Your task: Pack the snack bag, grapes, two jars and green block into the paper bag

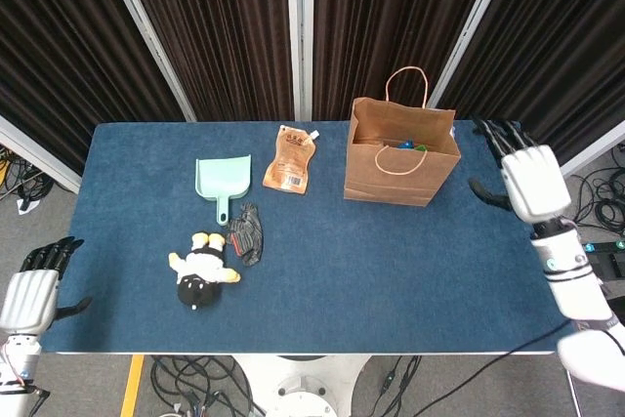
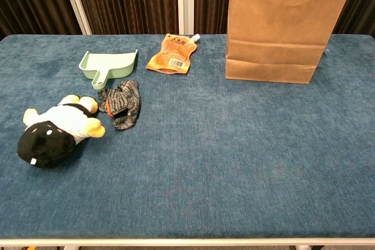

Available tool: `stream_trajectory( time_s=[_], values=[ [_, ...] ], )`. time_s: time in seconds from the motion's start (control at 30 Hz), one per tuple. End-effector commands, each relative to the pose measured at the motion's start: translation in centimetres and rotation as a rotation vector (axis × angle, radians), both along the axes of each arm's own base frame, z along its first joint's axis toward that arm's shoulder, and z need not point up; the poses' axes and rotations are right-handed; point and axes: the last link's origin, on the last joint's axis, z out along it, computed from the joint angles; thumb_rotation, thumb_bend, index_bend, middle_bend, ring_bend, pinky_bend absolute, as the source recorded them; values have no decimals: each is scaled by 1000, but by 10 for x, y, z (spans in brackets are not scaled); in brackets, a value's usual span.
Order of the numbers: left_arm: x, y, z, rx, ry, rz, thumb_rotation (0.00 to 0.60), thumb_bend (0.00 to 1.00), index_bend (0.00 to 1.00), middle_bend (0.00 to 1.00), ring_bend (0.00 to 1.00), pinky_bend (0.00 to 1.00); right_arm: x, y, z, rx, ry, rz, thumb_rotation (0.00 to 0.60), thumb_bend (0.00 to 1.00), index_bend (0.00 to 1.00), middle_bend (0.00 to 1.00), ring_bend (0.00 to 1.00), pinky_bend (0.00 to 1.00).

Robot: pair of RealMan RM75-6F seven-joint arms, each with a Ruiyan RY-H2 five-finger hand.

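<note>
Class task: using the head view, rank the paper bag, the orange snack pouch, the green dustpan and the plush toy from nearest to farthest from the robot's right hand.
From the right hand:
1. Paper bag, just beside it at the table's right end.
2. Snack pouch, mid-table at the back.
3. Green dustpan, left of the pouch.
4. Plush toy, front left.

a mint-green dustpan [image 1: 223,181] lies flat on the blue desk [image 1: 322,280], its handle pointing toward the near edge. just beside the handle's end sits a crumpled grey striped cloth [image 1: 248,232] with a bit of orange showing on it. close to that, nearer the front edge, a stuffed toy [image 1: 203,271] in black, white and yellow lies on its back. dark curtains [image 1: 225,26] hang behind the desk, and cables [image 1: 195,383] trail on the floor below.
</note>
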Motion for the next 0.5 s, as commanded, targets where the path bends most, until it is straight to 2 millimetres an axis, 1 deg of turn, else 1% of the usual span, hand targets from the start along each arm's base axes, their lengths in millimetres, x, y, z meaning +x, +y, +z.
stream_trajectory(
  time_s=[0.03, 0.17, 0.23, 0.3, 0.4, 0.5],
  values=[
    [0, 1, 0, 8, 22, -1, 600, 31, 204, 240, 184, 177, -49, 71, -18, 77, -28, -61, 600, 170, 34, 213, 122, 324],
    [3, 2, -1, 15, 30, -6, 600, 31, 204, 240, 184, 177, -82, 112, -27, 80, -54, -169, 600, 170, 0, 136, 22, 207],
    [4, 2, -1, 17, 34, -8, 600, 31, 204, 240, 184, 177, -91, 125, -28, 76, -63, -204, 600, 172, 0, 110, 1, 161],
    [5, 1, -1, 27, 42, -11, 600, 31, 204, 240, 184, 177, -97, 137, -28, 72, -83, -229, 600, 175, 0, 102, 0, 142],
    [7, 1, 0, 49, 49, -16, 600, 31, 204, 240, 184, 177, -104, 149, -28, 68, -97, -260, 600, 176, 0, 95, 0, 125],
    [8, 2, -1, 52, 52, -18, 600, 31, 204, 240, 184, 177, -108, 151, -28, 72, -91, -271, 600, 176, 0, 91, 0, 121]
  ],
)
